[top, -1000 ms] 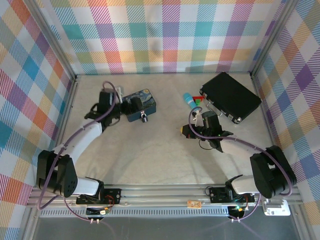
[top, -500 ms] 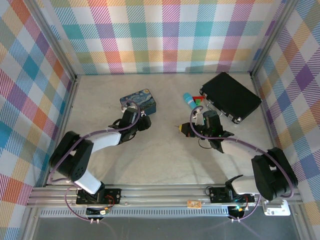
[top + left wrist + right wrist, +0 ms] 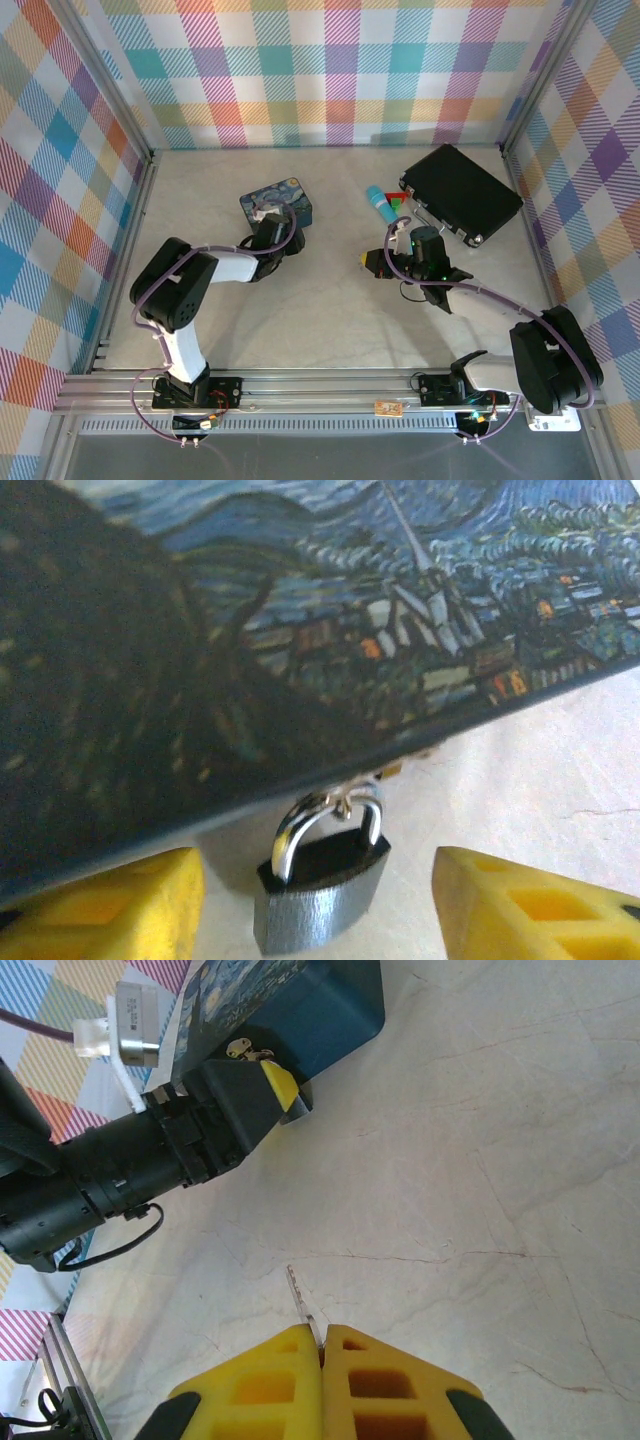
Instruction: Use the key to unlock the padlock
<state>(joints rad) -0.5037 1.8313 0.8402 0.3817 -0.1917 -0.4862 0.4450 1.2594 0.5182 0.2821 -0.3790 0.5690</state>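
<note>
Left jaws: narrowing quickly from wide and now standing about half open. The yellow pads (image 3: 110, 905) are flanking the padlock (image 3: 322, 890) with a gap on each side, so they are gripping nothing yet.
Right jaws: staying pinched tight on the key (image 3: 303, 1308), its thin blade poking out in front.
Padlock: hanging by its shackle from the clasp of the blue painted tin (image 3: 300, 620), body low by the tabletop (image 3: 480, 1160), right between the left pads.
Key: waiting well apart from the padlock, blade pointing roughly toward it.
Just changed: the left arm is coming down at the tin's near face, closing as it arrives. The right arm is barely shifting.
Meaning: the left side seems to be steadying the lock body for the key. The keyhole isn't visible, and insertion is not yet begun.
</note>
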